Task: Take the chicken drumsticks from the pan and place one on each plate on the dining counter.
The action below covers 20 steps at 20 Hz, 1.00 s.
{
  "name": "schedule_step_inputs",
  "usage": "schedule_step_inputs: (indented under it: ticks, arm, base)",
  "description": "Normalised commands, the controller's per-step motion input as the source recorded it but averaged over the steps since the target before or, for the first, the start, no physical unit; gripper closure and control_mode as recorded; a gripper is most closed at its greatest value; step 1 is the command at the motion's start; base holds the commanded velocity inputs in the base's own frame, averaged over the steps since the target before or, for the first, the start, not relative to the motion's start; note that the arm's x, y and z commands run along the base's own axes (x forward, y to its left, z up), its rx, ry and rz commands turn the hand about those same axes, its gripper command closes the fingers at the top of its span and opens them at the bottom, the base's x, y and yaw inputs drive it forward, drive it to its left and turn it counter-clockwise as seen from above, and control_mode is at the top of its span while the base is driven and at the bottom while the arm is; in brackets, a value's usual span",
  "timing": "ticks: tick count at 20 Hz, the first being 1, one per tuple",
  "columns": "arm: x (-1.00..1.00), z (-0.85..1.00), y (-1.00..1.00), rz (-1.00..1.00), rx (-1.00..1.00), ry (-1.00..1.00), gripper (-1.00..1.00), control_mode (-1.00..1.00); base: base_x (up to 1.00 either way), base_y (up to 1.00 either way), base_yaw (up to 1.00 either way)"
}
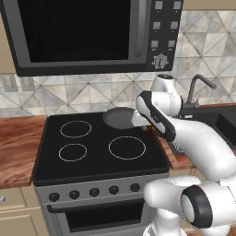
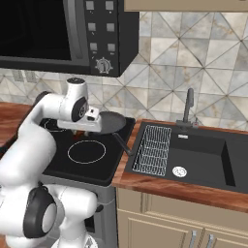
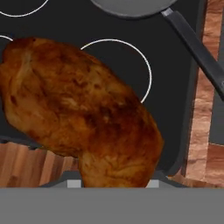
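Note:
A large orange-brown chicken drumstick (image 3: 83, 109) with dark browned patches hangs close in front of the hand camera, above the black stove top (image 3: 170, 109). My gripper (image 1: 150, 132) is shut on it, and the fingertips show on either side of the meat. In the left base view a small reddish bit of it shows under the hand. The dark grey pan (image 1: 120, 117) sits on the back right burner, just behind the hand; its handle (image 3: 197, 48) points toward the counter on the right. The part of the pan's inside that shows is plain grey. The plates and the dining counter are out of view.
A black microwave (image 1: 83, 32) hangs low over the stove. Right of the stove lie a strip of wood counter (image 2: 160, 186), a black sink (image 2: 203, 155) with a wire rack (image 2: 152, 147), and a faucet (image 2: 188, 106). More wood counter (image 1: 18, 147) lies to the left.

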Motion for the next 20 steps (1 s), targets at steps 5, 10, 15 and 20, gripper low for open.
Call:
schedule_step_inputs:
  ticks: [5,10,15,20]
  arm:
    - [-0.95,0.2,0.03,-0.03,-0.03,0.01,1.0,-1.0]
    - [-0.81,0.07,0.01,0.01,-0.03,0.0,1.0,-1.0]
    - [-0.1,0.0,0.0,0.03,0.0,0.0,1.0,-1.0]
    - [-0.1,0.0,0.0,0.01,0.0,0.0,1.0,1.0]
  base:
    - [0.0,0.0,0.0]
    - [0.0,0.0,0.0]
    - [0.0,0.0,0.0]
    - [-0.14,0.0,0.04]
